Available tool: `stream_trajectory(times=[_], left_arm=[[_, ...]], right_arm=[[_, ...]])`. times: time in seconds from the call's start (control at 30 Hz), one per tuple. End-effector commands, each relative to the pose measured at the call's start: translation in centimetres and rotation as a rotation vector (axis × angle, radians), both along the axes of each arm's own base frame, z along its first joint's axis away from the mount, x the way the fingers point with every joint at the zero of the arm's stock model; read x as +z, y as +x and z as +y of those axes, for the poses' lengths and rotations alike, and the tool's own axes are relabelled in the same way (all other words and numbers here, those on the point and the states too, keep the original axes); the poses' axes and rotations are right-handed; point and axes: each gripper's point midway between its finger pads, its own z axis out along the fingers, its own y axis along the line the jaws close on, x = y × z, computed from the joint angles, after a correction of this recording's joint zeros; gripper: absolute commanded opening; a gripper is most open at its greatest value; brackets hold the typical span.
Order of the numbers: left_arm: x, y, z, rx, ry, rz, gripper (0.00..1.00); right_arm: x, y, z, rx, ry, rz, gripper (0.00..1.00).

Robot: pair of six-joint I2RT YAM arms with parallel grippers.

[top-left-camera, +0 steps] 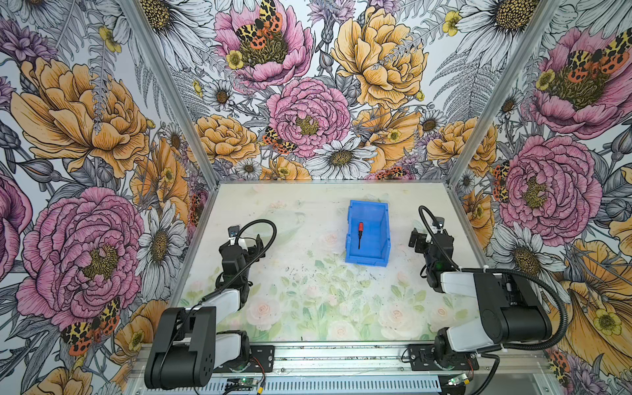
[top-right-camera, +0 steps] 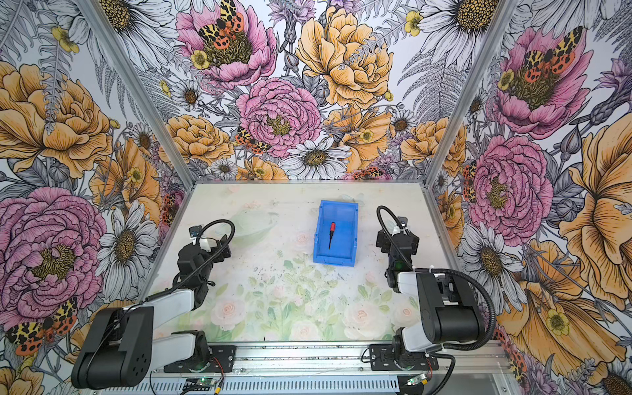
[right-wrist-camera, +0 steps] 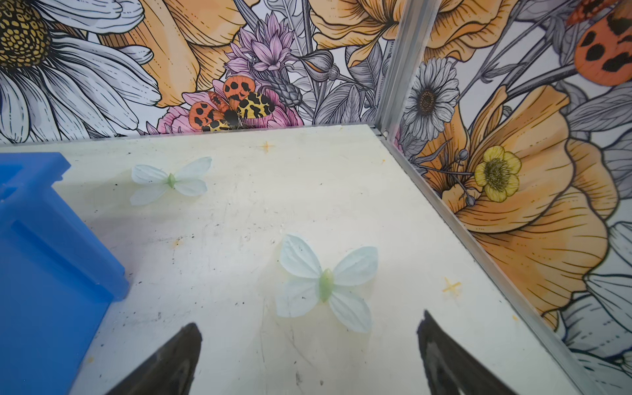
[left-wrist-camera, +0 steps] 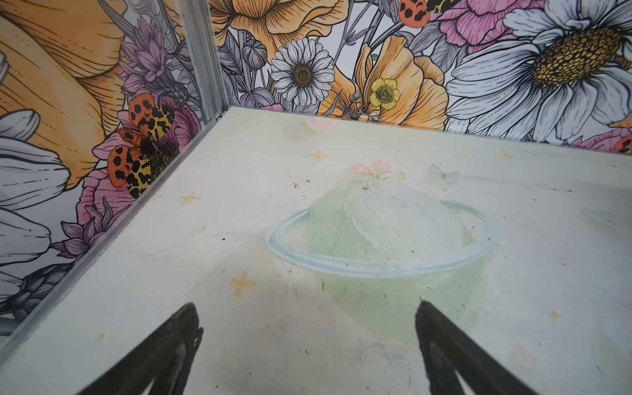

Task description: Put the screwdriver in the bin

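The screwdriver (top-left-camera: 360,235) lies inside the blue bin (top-left-camera: 376,239); my left pincer (left-wrist-camera: 307,306) and right pincer (right-wrist-camera: 309,319) both gape, released and empty.

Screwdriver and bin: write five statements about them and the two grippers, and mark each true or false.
1. The screwdriver lies inside the bin. True.
2. The right gripper is shut on the screwdriver. False: it is open and empty, beside the bin.
3. The left gripper is open and holds nothing. True.
4. The bin lies tipped on its side. False: it stands upright, with its open side up.
5. The screwdriver's handle is red-orange. True.
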Motion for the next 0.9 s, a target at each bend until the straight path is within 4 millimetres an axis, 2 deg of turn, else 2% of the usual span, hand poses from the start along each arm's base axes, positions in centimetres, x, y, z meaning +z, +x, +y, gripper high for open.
stream_trajectory(times=[0.0, 0.37, 0.87], left_arm=[[3.2, 2.1, -0.7, -0.059, -0.003, -0.129, 0.99], [0.5, 3.8, -0.6, -0.068, -0.004, -0.121, 0.99], [0.2, 4.4, -0.5, -0.036, 0.014, -0.086, 0.99]], right_arm=[[1.6, 0.8, -0.2, -0.006, 0.005, -0.075, 1.0], [1.3, 0.7, -0.4, -0.016, 0.003, -0.078, 0.99], [1.3, 0.6, -0.5, -0.029, -0.009, -0.084, 0.99]])
